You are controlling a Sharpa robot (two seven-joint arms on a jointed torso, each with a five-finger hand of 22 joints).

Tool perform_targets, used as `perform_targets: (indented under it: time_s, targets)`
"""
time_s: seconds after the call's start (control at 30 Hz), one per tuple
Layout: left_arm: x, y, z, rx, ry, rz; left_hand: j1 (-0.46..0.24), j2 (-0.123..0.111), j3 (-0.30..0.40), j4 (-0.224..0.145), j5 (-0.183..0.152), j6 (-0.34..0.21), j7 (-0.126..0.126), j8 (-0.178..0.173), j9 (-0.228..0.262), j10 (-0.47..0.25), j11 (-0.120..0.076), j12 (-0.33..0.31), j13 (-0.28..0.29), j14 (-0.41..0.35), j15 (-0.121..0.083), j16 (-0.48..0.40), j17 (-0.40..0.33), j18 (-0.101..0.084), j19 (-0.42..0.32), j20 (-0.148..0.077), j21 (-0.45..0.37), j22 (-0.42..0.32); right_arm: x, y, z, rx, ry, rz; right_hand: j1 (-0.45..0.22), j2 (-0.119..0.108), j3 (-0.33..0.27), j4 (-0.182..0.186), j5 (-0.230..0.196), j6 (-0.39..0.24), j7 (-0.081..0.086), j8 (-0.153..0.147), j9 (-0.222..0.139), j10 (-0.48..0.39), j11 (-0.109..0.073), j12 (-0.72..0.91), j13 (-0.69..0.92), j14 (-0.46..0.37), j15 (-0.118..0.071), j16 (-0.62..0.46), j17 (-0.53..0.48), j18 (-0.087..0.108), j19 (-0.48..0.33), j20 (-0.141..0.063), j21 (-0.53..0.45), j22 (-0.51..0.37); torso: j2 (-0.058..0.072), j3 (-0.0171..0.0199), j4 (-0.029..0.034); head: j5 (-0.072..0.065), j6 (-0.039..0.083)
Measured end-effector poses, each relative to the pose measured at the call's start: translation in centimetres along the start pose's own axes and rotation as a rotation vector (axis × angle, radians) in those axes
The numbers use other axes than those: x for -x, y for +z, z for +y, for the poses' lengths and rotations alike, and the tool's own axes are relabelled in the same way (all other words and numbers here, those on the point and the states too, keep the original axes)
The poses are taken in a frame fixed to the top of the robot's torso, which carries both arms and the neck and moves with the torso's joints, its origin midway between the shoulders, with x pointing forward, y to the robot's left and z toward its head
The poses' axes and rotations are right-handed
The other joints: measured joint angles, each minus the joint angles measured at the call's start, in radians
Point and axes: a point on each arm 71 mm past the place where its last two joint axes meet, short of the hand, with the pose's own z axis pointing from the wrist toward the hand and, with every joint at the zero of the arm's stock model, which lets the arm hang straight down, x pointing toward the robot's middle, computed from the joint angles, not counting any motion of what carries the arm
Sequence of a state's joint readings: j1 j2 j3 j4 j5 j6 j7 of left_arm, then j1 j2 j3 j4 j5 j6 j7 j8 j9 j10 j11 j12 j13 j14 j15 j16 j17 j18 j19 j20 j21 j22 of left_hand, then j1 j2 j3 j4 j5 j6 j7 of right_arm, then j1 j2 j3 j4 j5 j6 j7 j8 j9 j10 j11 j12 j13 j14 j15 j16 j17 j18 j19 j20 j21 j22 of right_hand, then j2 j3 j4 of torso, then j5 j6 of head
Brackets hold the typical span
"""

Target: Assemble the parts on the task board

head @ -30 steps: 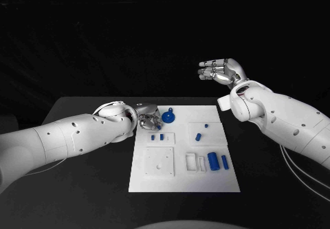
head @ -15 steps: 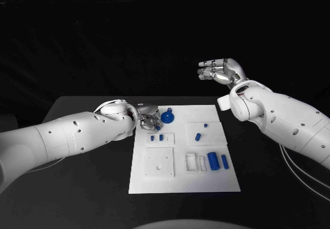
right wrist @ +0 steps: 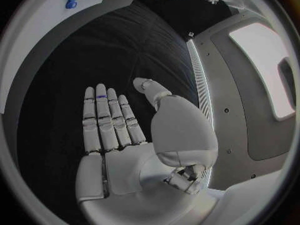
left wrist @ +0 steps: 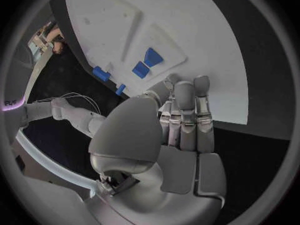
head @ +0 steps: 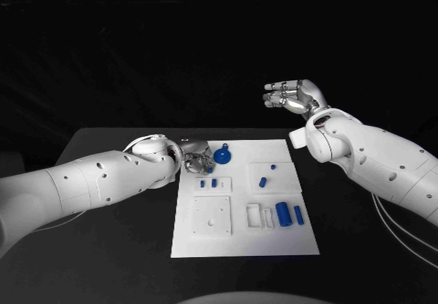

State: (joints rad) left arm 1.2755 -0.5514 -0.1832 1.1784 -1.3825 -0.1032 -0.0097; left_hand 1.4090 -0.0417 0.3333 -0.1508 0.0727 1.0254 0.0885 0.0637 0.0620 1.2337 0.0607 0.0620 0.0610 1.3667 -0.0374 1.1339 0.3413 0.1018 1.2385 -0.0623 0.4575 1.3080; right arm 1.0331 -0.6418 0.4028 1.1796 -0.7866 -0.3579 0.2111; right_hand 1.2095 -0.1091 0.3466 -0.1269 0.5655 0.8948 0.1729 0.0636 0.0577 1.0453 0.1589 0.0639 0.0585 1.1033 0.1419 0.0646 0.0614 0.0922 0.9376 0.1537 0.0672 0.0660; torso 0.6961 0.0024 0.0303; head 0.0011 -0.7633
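Task board (head: pixel 245 244): it is lying flat in the middle of the black table (head: pixel 109 253), and I am placing everything else by it.
My left hand (head: pixel 194 158): I am hovering it at the board's far left corner, just beside the round blue part. From the head view the fingers are looking curled in close; in my left wrist view (left wrist: pixel 181 120) they are lying side by side and pointing down at the board. I cannot tell whether I am holding anything in them.
My right hand (head: pixel 292 95): I am keeping it raised well beyond the board's far right corner, away from every part. In my right wrist view (right wrist: pixel 122 130) the fingers are stretching out straight with the thumb apart, and nothing is sitting in the palm.
Round blue part (head: pixel 223 155): it is resting on the board near its far edge, left of centre.
Two small blue parts (head: pixel 208 183): they are standing side by side in a raised block on the board's left half.
Blue cylinder (head: pixel 284 213): it is lying on the board's right half, toward the near edge, with a slimmer blue peg (head: pixel 299 215) just beside it.
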Motion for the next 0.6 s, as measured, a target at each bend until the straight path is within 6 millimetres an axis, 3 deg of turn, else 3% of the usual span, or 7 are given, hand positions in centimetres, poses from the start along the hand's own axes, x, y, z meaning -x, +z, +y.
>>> perform_targets:
  time_s: [0.13,0.43,0.5,0.6]
  targets:
    - [0.1,-0.1,0.3,0.007,-0.004,-0.019,0.0,-0.021,0.017,0.01,-0.004,-0.06,-0.007,0.0,0.0,-0.031,0.012,-0.003,-0.002,-0.008,0.008,-0.007,-0.003,0.006,-0.002,0.009,-0.005,0.0,0.1,-0.1,-0.1,-0.003,-0.001,0.0,0.0,0.0,-0.003,-0.003,0.0,-0.007,0.0,0.0,0.0,-0.006,0.001,0.0,0.0,-0.009,0.009,0.0,0.0,0.0,-0.01,0.003,0.0,0.0,0.0,-0.0001,0.0001,0.0,0.0]
    - [0.3,-0.4,1.2,0.033,-0.01,-0.048,0.005,-0.044,0.041,0.023,-0.004,-0.066,-0.01,0.0,-0.001,-0.053,0.021,-0.009,-0.003,-0.014,0.014,-0.007,-0.005,0.007,0.002,0.02,-0.01,0.0,0.2,-0.6,-0.5,-0.01,-0.005,0.019,0.023,0.015,-0.019,-0.039,-0.015,0.004,-0.001,-0.004,0.0,-0.02,0.005,0.0,0.0,-0.031,0.016,0.0,-0.001,0.0,-0.028,0.011,0.0,-0.001,0.0,-0.0002,0.0004,0.0,0.003]
    - [0.4,-0.5,1.6,0.042,-0.011,-0.057,0.01,-0.049,0.048,0.022,-0.004,-0.064,-0.008,0.0,-0.001,-0.053,0.022,-0.009,-0.003,-0.014,0.014,-0.007,-0.005,0.008,0.002,0.02,-0.01,0.0,0.2,-0.8,-0.6,-0.012,-0.014,0.034,0.028,0.017,-0.004,-0.054,-0.032,0.089,-0.01,-0.004,0.003,0.018,-0.01,0.0,0.0,0.017,-0.005,0.0,0.0,0.0,0.009,-0.004,0.012,0.0,0.0,-0.0007,0.0004,0.0,0.004]
    - [0.5,-0.8,2.2,0.056,-0.014,-0.069,0.01,-0.049,0.056,0.019,-0.004,-0.032,0.005,0.0,-0.001,-0.053,0.022,-0.008,-0.004,-0.014,0.014,-0.007,-0.007,0.021,0.002,0.02,-0.01,0.0,0.3,-1.2,-0.9,-0.016,-0.035,0.058,0.028,0.017,0.019,-0.067,-0.047,0.146,-0.023,-0.001,0.008,0.069,-0.028,0.0,0.0,0.075,-0.027,0.0,0.004,0.0,0.059,-0.022,0.022,0.001,-0.001,-0.0012,0.0005,-0.003,0.008]
